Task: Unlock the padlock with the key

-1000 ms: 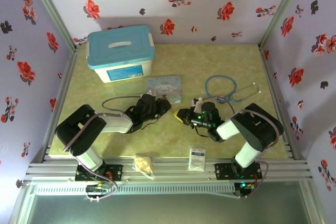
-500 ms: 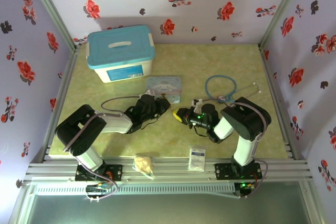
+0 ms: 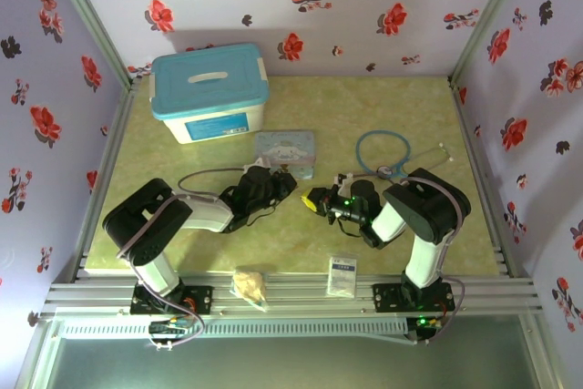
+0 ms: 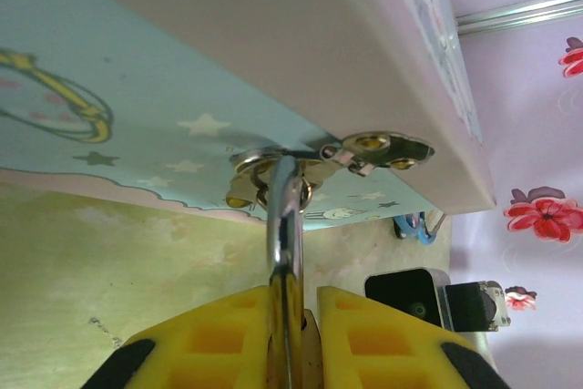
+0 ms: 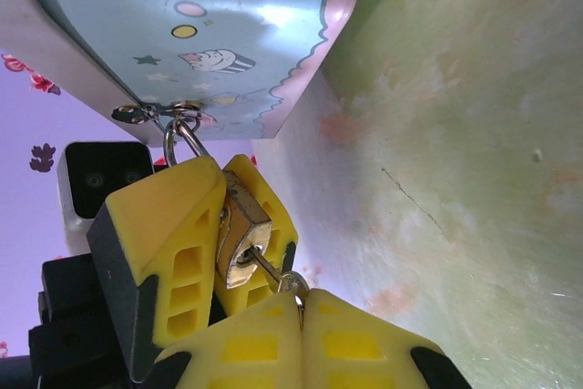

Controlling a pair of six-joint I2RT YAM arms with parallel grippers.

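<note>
Top: left end effector (image 3: 290, 186), right end effector (image 3: 313, 199) tip to tip beside cartoon tin (image 3: 285, 147) on worktop (image 3: 392, 107) | Left wrist: left one clamps padlock (image 4: 285, 271), shackle through tin's hasp (image 4: 273, 168) | Right wrist: right one pinched shut on key (image 5: 266, 268), seated in padlock.

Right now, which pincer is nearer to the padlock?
Left. The left pincer is clamped on the padlock, which hangs from the tin. The right pincer sits just off it, shut on the key that reaches the padlock's underside.
</note>
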